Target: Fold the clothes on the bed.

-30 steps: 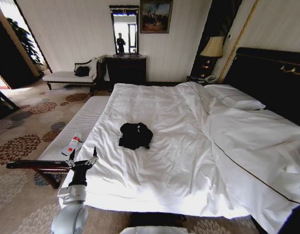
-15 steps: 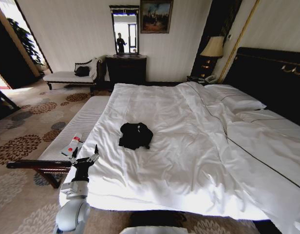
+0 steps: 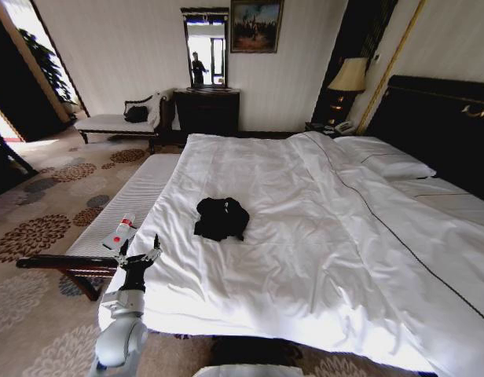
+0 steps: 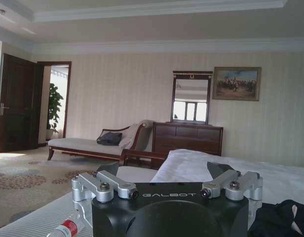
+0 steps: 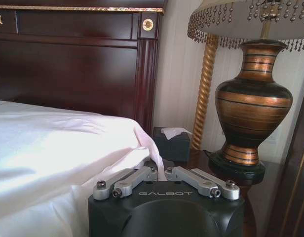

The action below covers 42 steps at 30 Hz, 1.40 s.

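One T-shirt [image 3: 220, 218] beyond left fingers [image 3: 153, 254].

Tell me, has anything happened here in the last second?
The robot's head camera shifted: the far pillows and headboard slid toward the right edge, so the view turned a little, and the right gripper moved the white duvet. The left gripper hovers open at the near left corner of the bed, as before. The black T-shirt lies crumpled and untouched on the sheet.

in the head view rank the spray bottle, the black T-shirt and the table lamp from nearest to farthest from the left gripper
From the left gripper:
1. Spray bottle, on the bench beside it.
2. Black T-shirt, mid-bed.
3. Table lamp, far corner by the headboard.
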Available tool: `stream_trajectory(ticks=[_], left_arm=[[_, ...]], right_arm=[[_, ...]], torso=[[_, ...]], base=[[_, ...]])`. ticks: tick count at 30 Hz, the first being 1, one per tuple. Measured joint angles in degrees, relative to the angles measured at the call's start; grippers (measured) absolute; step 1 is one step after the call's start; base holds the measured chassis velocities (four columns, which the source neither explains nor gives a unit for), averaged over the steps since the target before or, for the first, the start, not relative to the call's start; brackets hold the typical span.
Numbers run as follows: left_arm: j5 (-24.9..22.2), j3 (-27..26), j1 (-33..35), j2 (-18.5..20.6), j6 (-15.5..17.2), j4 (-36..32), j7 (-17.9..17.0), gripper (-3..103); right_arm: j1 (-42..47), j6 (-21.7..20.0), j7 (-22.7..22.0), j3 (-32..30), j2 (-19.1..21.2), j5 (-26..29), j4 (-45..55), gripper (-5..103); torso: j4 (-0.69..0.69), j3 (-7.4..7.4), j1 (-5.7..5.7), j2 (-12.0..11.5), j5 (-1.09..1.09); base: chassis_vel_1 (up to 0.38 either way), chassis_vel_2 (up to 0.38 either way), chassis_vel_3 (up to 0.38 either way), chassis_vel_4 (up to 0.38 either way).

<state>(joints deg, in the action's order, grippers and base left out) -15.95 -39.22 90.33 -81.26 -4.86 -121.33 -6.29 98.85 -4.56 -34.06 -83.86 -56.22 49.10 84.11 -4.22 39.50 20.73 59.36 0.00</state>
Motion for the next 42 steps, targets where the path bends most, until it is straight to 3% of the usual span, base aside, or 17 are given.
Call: stream_trajectory(ticks=[6,9,23,28,30,31,33,35,37,38,40,42], left_arm=[[-0.9,0.3,-0.3,0.9,0.3,-0.1,0.0,100],[-1.4,0.5,0.0,1.7,0.5,-0.5,0.0,100],[-3.5,-1.3,2.8,5.5,0.6,-3.6,-0.4,100],[-3.6,-1.5,3.9,6.7,0.5,-4.9,-0.6,100],[-3.6,-1.7,4.8,7.2,0.3,-5.6,-0.7,100],[-3.6,-1.8,5.2,7.5,0.2,-6.1,-0.7,100],[-3.5,-2.1,6.1,8.1,-0.1,-7.0,-0.6,100],[-3.4,-2.3,6.5,8.3,-0.3,-7.5,-0.6,100],[-3.4,-2.8,7.6,8.8,-0.7,-8.5,-0.6,100],[-3.4,-3.0,8.1,9.0,-0.8,-9.0,-0.6,100],[-3.4,-3.2,8.5,9.2,-1.0,-9.6,-0.7,100],[-3.4,-3.3,9.4,9.4,-1.1,-10.8,-0.7,100]], right_arm=[[-0.4,2.7,0.6,1.1,-1.3,-2.2,-3.9,2],[-2.2,6.5,1.6,2.3,-0.6,-3.5,-9.0,2],[-3.8,8.5,1.9,2.6,1.4,-8.5,-21.1,2],[-3.8,8.1,1.7,2.6,1.4,-8.1,-20.3,0],[-3.7,7.9,-0.4,1.7,0.9,-8.2,-18.8,5],[-3.4,7.9,-1.0,1.4,0.6,-8.1,-17.5,10],[-2.8,7.8,-1.8,1.0,-0.5,-8.0,-13.6,21],[-2.3,7.6,-2.3,0.5,-1.1,-7.9,-11.1,21],[-1.0,7.1,-2.8,-1.0,-2.7,-7.7,-5.7,32],[-0.3,6.9,-3.1,-2.0,-3.4,-7.6,-3.4,37],[0.6,6.7,-3.3,-3.1,-4.2,-7.2,-0.6,43],[3.4,6.7,-3.5,-5.3,-6.2,-5.5,6.5,54]], torso=[[-0.03,0.0,0.0,0.0,-0.01],[-0.04,0.0,0.0,0.0,-0.01],[-0.02,-0.01,0.0,0.0,-0.01],[-0.15,-0.01,-0.01,0.0,-0.04],[-0.46,0.0,-0.02,0.0,-0.11],[-0.65,0.0,-0.02,0.0,-0.27],[-0.6,-0.02,-0.06,0.0,-0.11],[-0.53,-0.02,-0.07,0.0,-0.06],[-0.21,-0.02,-0.07,0.0,-0.07],[-0.12,-0.01,-0.07,0.0,-0.1],[-0.07,-0.01,-0.04,0.0,-0.08],[-0.15,0.0,0.0,0.0,-0.06]], base=[[0.0,0.0,0.0,0.0],[0.0,0.0,0.0,0.0],[0.0,0.0,0.0,0.0],[0.0,0.0,0.0,0.0],[0.0,0.0,0.0,0.0],[-0.042,-0.006,-0.101,-0.043],[-0.143,-0.131,-0.124,-0.116],[-0.086,-0.109,-0.146,-0.086],[-0.015,-0.019,-0.034,-0.028],[0.0,0.0,0.0,0.0],[0.021,0.017,0.039,0.021],[0.0,0.0,0.0,0.0]])
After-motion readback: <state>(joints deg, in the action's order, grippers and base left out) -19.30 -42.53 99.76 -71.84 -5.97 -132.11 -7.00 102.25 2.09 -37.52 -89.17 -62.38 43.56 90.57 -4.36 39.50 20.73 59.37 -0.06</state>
